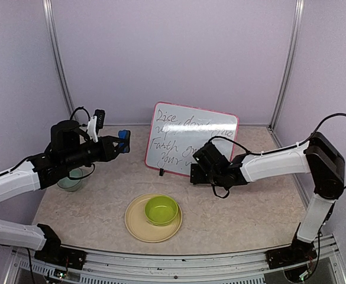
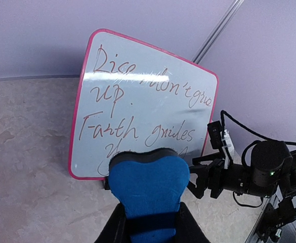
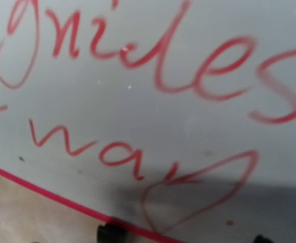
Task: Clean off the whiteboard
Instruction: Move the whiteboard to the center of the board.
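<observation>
The left arm reaches in from 9 o'clock. Its left gripper [image 1: 117, 144] is closed tight on a blue eraser [image 2: 149, 190], held apart from the whiteboard [image 1: 184, 139]. Under this arm stands a clear cup [image 1: 70, 180]; what is in it I cannot tell. At 6 o'clock a green bowl [image 1: 161, 210] sits on a tan plate [image 1: 138, 228]. The whiteboard leans at 12 o'clock on the tabletop [image 1: 255, 207] and carries red writing. From 3 o'clock comes the right gripper [image 1: 196, 167], jaws spread and holding nothing, just before the board's lower right part.
</observation>
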Robot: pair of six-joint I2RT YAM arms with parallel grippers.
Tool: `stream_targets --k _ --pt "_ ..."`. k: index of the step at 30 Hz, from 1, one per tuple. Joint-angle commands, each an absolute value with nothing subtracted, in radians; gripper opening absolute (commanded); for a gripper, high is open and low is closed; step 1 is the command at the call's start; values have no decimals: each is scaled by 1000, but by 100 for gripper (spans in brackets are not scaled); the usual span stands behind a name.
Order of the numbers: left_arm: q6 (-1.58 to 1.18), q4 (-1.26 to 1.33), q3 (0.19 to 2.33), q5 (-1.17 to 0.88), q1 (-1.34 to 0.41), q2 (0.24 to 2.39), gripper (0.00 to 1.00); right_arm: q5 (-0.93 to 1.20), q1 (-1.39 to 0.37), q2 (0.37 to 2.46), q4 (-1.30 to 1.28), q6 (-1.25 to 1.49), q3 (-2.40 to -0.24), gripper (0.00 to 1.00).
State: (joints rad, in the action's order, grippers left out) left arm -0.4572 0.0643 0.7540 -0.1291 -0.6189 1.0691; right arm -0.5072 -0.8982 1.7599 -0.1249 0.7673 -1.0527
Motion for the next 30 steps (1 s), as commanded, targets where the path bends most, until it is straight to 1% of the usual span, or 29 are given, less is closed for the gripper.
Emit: stream_targets --k 1,7,12,19,30 --pt "-463 55 739 -91 -626 1044 8 -526 -925 1828 -173 825 -1113 88" --pt "-464 56 725 -80 -626 1038 7 -513 -929 1902 -202 853 -1168 86" --pt "-464 61 713 -76 -627 1029 6 -509 -933 1935 -219 895 -1190 80" --pt "-472 68 705 -65 -626 1020 6 -548 -946 1997 -257 940 -1239 76" --pt "-476 66 672 -47 -626 973 6 -626 -951 2061 -288 1016 -1286 63"
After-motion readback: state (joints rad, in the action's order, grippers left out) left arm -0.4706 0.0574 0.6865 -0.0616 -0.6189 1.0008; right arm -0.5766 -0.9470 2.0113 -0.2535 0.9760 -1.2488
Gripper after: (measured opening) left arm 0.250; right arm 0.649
